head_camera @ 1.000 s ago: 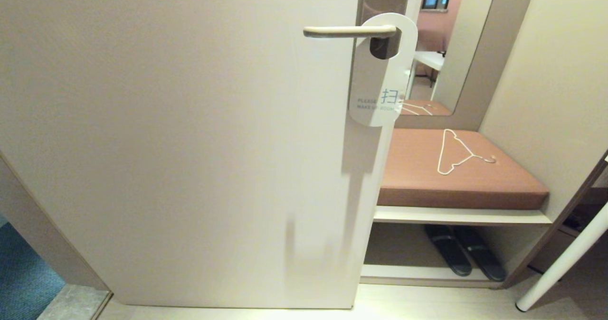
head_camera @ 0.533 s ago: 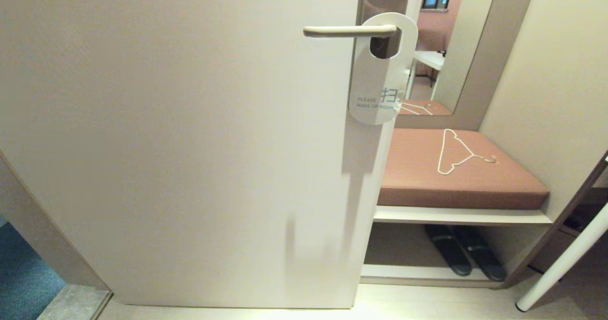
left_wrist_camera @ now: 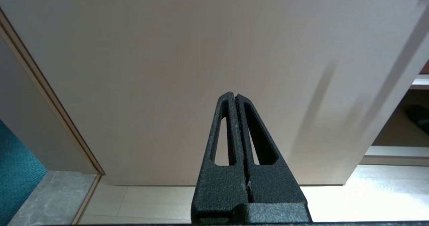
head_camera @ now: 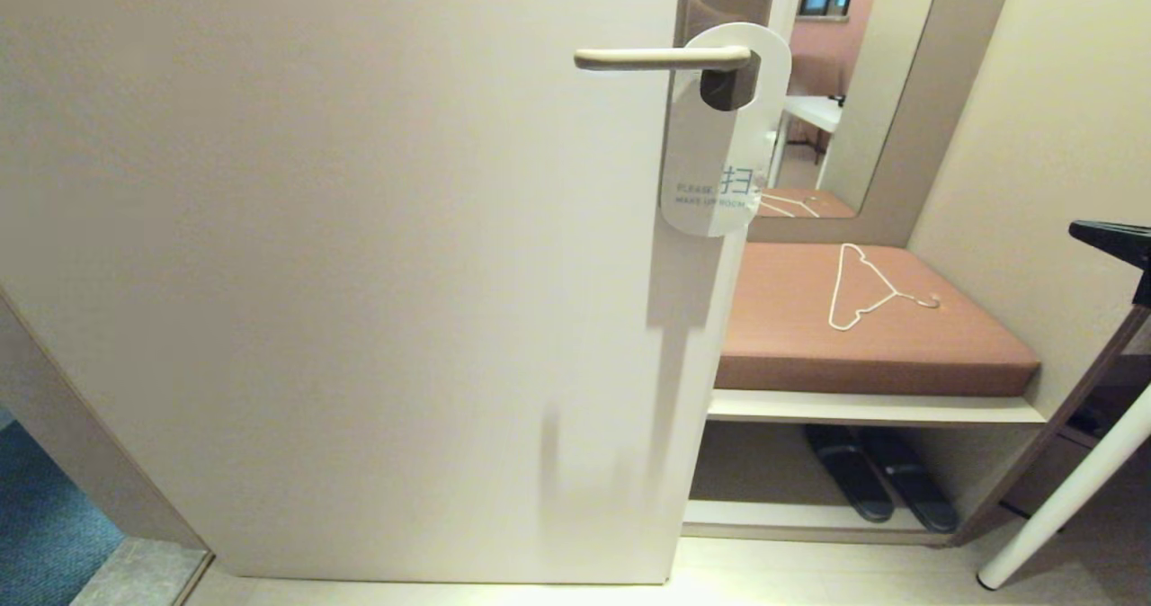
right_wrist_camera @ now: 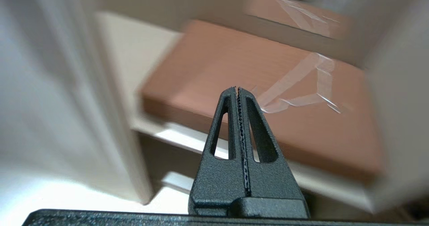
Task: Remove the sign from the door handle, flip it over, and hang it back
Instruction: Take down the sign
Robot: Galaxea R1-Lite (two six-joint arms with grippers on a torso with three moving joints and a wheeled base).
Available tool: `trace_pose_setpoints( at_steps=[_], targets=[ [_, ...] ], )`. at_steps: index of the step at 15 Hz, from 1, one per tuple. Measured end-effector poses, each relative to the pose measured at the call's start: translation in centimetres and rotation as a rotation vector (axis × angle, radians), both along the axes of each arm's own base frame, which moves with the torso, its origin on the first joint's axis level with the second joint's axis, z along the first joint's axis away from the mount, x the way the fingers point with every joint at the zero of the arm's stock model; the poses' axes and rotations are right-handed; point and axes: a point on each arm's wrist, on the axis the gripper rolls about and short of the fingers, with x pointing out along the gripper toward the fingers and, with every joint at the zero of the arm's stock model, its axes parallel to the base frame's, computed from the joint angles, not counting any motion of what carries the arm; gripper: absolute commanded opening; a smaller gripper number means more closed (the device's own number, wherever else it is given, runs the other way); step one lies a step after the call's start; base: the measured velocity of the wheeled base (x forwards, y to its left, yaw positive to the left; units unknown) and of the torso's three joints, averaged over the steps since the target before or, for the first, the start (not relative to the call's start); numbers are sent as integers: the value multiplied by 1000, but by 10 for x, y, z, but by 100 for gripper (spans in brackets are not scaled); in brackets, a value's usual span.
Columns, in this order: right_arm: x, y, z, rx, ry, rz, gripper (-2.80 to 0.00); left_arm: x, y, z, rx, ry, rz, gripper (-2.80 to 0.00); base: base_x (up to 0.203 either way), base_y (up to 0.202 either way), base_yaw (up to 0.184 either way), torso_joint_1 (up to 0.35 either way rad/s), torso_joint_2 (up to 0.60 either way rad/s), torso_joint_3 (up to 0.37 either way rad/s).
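Observation:
The sign (head_camera: 715, 152) hangs on the door handle (head_camera: 661, 58) at the beige door's right edge, its white "PLEASE MAKE UP ROOM" face toward me. My right gripper (head_camera: 1108, 236) shows at the far right edge of the head view, well right of and below the sign; its wrist view shows it (right_wrist_camera: 237, 89) shut and empty, pointing at the brown bench cushion (right_wrist_camera: 254, 95). My left gripper (left_wrist_camera: 233, 95) is shut and empty, low before the door (left_wrist_camera: 187, 51); it is out of the head view.
A thin white wire clothes hanger (head_camera: 865, 287) lies on the brown bench cushion (head_camera: 809, 336) right of the door. Dark slippers (head_camera: 877, 480) sit on the shelf below. A mirror (head_camera: 836, 75) stands behind. A white pole (head_camera: 1070, 494) leans at the lower right.
My right gripper has come into the head view at the far right edge. The sign still hangs on the handle.

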Motion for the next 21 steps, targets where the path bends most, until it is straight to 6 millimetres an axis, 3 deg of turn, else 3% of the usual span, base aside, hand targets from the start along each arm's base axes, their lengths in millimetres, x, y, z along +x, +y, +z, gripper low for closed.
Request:
trace_pose_setpoints(
  at_steps=[4, 7, 17, 21],
  targets=[
    [21, -9, 1, 52, -27, 337, -280, 0, 0, 0, 0, 0, 0, -280, 0, 0, 0, 0, 0, 0],
    [34, 1, 5, 80, -44, 540, -280, 0, 0, 0, 0, 0, 0, -280, 0, 0, 0, 0, 0, 0],
    [58, 85, 36, 54, -118, 897, -280, 0, 0, 0, 0, 0, 0, -280, 0, 0, 0, 0, 0, 0],
    [69, 97, 39, 68, -117, 937, -280, 0, 0, 0, 0, 0, 0, -280, 0, 0, 0, 0, 0, 0]
  ],
)
